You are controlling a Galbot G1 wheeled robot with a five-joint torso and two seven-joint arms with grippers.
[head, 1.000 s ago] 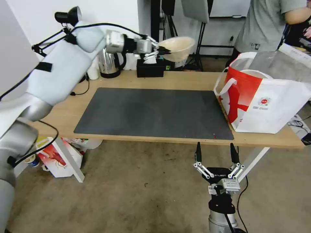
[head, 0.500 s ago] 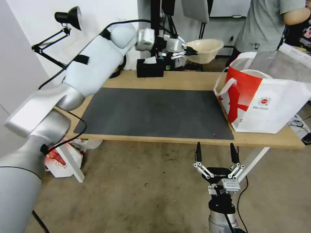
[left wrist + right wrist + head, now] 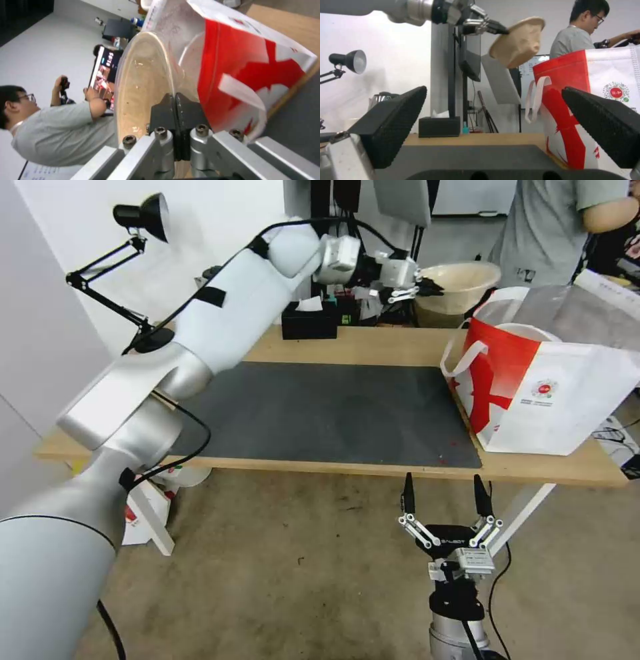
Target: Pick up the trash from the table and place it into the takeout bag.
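Left gripper (image 3: 430, 287) pinching bowl (image 3: 458, 287) rim, tilted, at bag's (image 3: 553, 400) 10 o'clock. Thin rim grip, so bowl may slip short of bag. Right gripper (image 3: 445, 493) spread, idle in front of table (image 3: 373, 347).

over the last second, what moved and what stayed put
The left gripper, shut on the rim of the shallow beige bowl, has swung it rightward from above the black tissue box to beside the white and red takeout bag. The bag, the dark grey mat and the open right gripper in front of the table stayed put.
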